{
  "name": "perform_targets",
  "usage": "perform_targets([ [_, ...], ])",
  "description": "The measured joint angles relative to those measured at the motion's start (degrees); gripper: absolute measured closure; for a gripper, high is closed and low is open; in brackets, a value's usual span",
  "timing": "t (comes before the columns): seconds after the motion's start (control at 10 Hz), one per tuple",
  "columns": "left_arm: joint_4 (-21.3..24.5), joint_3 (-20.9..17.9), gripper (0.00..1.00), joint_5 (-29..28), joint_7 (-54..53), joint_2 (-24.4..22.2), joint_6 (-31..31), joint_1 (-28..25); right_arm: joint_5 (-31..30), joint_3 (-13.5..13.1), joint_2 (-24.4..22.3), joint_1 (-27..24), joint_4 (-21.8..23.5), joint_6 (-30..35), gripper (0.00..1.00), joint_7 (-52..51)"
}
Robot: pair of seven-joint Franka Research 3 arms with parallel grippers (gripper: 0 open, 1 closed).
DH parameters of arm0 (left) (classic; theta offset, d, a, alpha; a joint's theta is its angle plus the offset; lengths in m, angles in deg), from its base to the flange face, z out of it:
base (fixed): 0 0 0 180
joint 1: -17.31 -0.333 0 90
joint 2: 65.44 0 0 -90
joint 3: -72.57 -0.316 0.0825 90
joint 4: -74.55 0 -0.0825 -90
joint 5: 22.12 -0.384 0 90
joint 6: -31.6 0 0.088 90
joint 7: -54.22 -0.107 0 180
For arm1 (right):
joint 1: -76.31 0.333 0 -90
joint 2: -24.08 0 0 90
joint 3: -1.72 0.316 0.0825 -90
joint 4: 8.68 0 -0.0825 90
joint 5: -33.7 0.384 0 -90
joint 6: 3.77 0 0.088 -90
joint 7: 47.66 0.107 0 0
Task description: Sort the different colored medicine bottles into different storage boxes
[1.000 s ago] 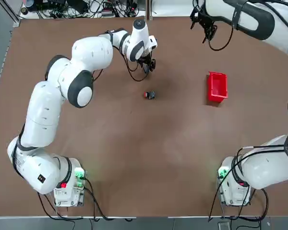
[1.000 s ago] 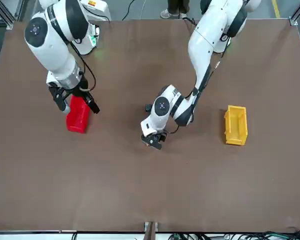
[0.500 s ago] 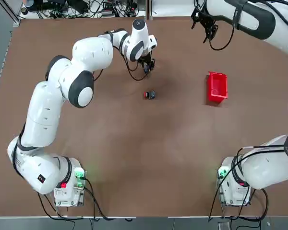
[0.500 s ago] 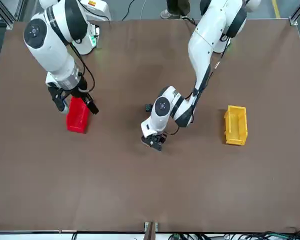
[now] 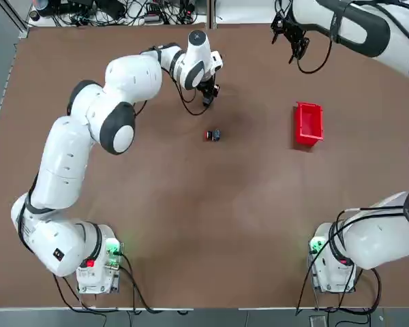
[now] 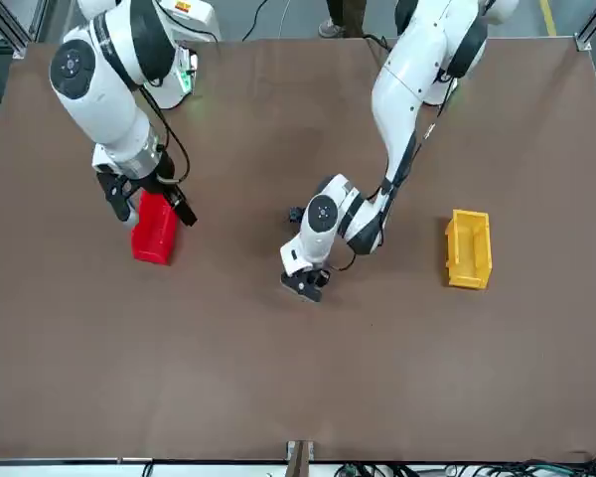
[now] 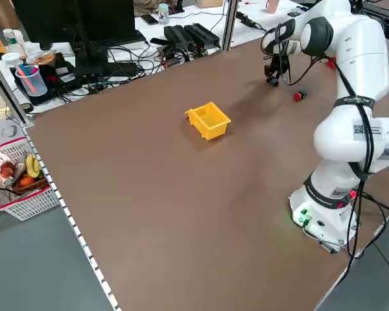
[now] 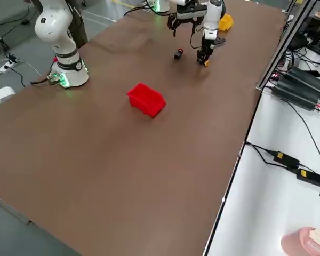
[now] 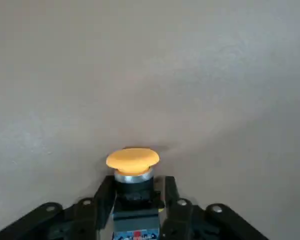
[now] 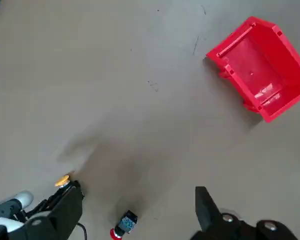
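In the left wrist view a small dark bottle with an orange-yellow cap [image 9: 133, 162] lies on its side on the brown table, and my left gripper [image 9: 135, 210] is shut on its body. That gripper [image 5: 208, 95] sits low at the far middle of the table. The red-capped bottle [image 5: 213, 135] lies on its side just nearer than it, free. My right gripper [image 10: 136, 189] hangs open and empty, high above the far right, beyond the red box [image 5: 308, 124]. The yellow box [image 6: 469, 248] stands on my left side and is hidden under my left arm in the top view.
Both boxes [image 10: 257, 70] [image 7: 209, 120] look bare inside. Cables and power bricks [image 8: 288, 160] lie beyond the table's far edge. My arm bases [image 5: 95, 266] [image 5: 330, 262] stand at the near corners. A basket [image 7: 19, 181] hangs off the table's left side.
My left gripper's fingers have closed in on the orange-capped bottle. The right arm, the red-capped bottle and both boxes have stayed where they were.
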Motion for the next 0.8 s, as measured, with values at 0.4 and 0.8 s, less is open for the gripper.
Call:
perform_targets([
  [0.4,-0.4,0.0,0.59,0.0,2.1,-0.1,0.0,0.1,0.0,0.2,0.5,5.1,0.9,-1.9,0.00,8.4],
  [0.8,-1.7,-0.3,0.59,0.0,2.0,-5.4,9.8,-1.9,0.0,0.2,1.7,6.9,1.0,-3.0,0.00,9.7],
])
